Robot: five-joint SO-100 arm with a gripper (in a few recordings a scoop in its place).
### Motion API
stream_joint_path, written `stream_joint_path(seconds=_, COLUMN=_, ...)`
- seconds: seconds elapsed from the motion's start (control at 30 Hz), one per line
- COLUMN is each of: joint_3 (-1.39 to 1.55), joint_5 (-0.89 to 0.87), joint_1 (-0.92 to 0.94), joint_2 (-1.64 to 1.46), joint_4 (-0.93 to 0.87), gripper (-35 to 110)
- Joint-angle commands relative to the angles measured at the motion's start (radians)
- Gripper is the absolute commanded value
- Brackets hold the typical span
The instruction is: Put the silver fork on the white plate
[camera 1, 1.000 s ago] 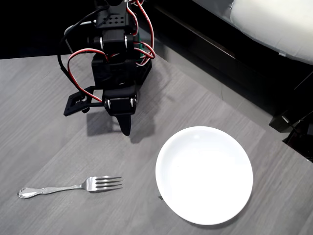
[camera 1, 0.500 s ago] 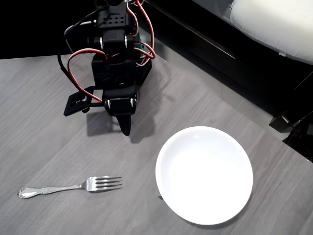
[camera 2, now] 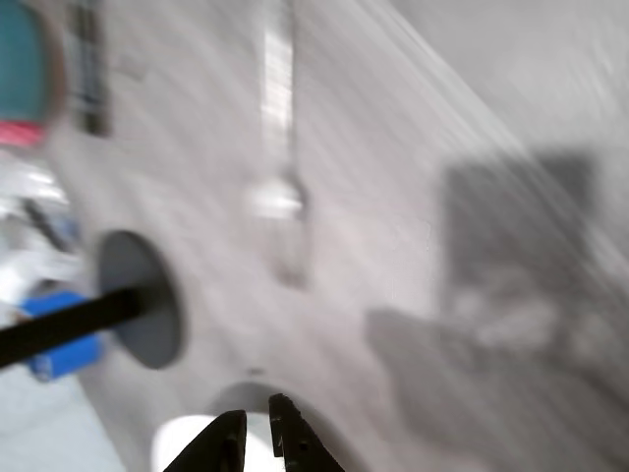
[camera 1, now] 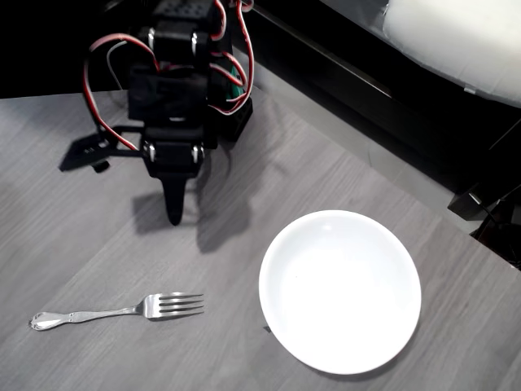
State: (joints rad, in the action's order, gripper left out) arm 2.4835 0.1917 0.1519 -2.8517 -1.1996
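Fork (camera 1: 118,310) on table, well below nearly closed fingers (camera 1: 174,213)

The silver fork (camera 1: 118,310) lies flat on the grey table, well left of the white plate (camera 1: 339,291), tines pointing toward it, ornate handle away. The plate is round, glossy, bare.

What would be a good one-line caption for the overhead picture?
Black robot arm's claw poised above a grey table, silver fork lying left of the white plate.
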Motion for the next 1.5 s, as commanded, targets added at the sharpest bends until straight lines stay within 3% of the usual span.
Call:
stream_joint_path(seconds=0.0, joint_3=-0.416, joint_5=0.061, joint_1=0.029, joint_2=0.719, joint_4=0.018, gripper=1)
stream_joint_path(seconds=0.2, joint_3=-0.732, joint_5=0.14, joint_1=0.057, joint_2=1.262, joint_4=-0.037, gripper=7)
stream_joint_path(seconds=0.37, joint_3=-0.873, joint_5=0.16, joint_1=0.067, joint_2=1.491, joint_4=-0.064, gripper=8)
stream_joint_path(seconds=0.67, joint_3=-0.876, joint_5=0.17, joint_1=0.069, joint_2=1.48, joint_4=-0.063, gripper=21)
stream_joint_path(seconds=1.47, joint_3=-0.879, joint_5=0.189, joint_1=0.071, joint_2=1.542, joint_4=-0.003, gripper=21)
